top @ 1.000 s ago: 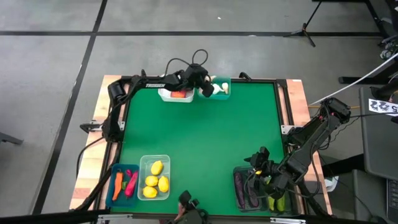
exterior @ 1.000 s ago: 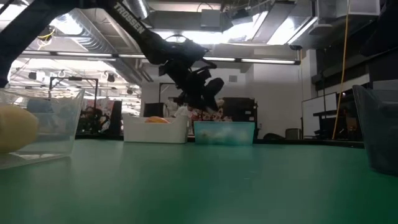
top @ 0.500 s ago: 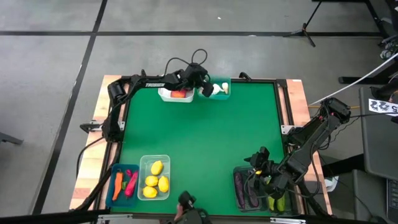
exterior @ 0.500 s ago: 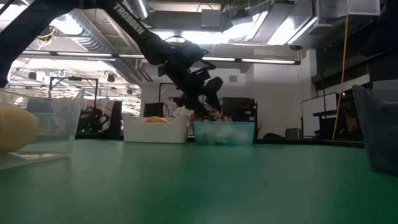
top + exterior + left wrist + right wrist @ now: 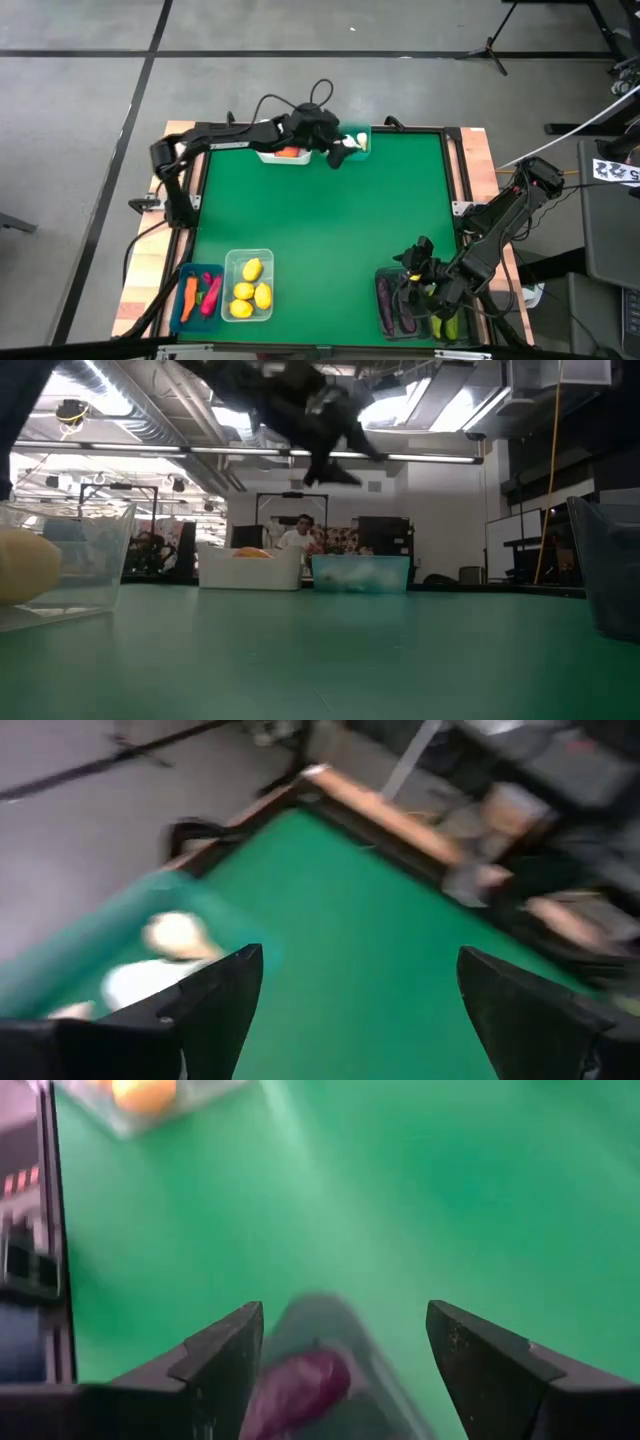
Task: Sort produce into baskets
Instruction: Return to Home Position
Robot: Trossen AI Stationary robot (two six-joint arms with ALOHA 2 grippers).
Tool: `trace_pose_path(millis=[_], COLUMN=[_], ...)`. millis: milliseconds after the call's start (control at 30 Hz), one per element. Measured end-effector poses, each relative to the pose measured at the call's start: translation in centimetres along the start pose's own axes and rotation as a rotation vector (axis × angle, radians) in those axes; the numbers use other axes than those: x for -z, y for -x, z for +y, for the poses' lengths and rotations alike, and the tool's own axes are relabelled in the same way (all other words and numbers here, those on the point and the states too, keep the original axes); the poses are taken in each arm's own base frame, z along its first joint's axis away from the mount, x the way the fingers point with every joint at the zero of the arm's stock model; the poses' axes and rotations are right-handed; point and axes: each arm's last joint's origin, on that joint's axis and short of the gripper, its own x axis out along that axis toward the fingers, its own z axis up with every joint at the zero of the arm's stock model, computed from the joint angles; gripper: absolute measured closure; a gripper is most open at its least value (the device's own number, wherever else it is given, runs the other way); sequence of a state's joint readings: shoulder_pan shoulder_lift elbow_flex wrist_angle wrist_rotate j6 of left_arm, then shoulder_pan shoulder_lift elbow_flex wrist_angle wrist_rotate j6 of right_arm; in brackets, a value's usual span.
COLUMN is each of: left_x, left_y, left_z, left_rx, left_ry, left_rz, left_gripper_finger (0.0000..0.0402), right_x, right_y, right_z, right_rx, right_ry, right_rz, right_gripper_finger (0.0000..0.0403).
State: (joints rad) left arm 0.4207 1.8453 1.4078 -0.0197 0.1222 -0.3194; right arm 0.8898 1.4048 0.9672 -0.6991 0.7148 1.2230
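Note:
My left gripper (image 5: pixel 340 156) is open and empty, raised above the near edge of the teal bin (image 5: pixel 357 141); in the low view it hangs high over the table (image 5: pixel 335 458). White garlic (image 5: pixel 176 934) lies in the teal bin. My right gripper (image 5: pixel 414 268) is open and empty, well above a smoky dark bin (image 5: pixel 390 302) at the near right, which holds a purple eggplant (image 5: pixel 296 1390). Lemons (image 5: pixel 250 288) lie in the clear pale green bin; a carrot and chillies (image 5: pixel 198 294) lie in the blue bin.
A white bin (image 5: pixel 283 153) with red and orange produce stands left of the teal bin at the far edge. A second dark bin (image 5: pixel 447 322) with a green cucumber stands at the near right corner. The green mat's middle (image 5: pixel 320 230) is bare. A person (image 5: pixel 298 536) shows in the room behind.
My left gripper has risen from just over the teal bin to well above it and has come a little toward the table's near edge. My right arm has kept still.

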Motion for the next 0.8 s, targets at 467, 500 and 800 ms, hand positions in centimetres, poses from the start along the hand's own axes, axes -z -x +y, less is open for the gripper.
trace_pose_path(millis=[467, 500, 800], left_x=[0.4, 0.4, 2.2], left_y=[11.9, 13.0, 23.2], left_z=[-13.0, -13.9, -18.2], left_rx=[0.586, 0.618, 0.752], left_ry=[-0.315, -0.360, -0.631], left_rz=[0.176, 0.154, -0.124], left_gripper_finger=[0.0075, 0.0075, 0.0075], right_x=[-2.2, -2.9, -9.4], right_y=[1.2, 1.5, 5.4], right_z=[2.0, 2.2, -0.2], right_rx=[-0.222, -0.259, -0.590], right_ry=[0.224, 0.248, 0.521], right_rz=[-0.149, -0.178, -0.421], right_gripper_finger=[0.0123, 0.0123, 0.0123])
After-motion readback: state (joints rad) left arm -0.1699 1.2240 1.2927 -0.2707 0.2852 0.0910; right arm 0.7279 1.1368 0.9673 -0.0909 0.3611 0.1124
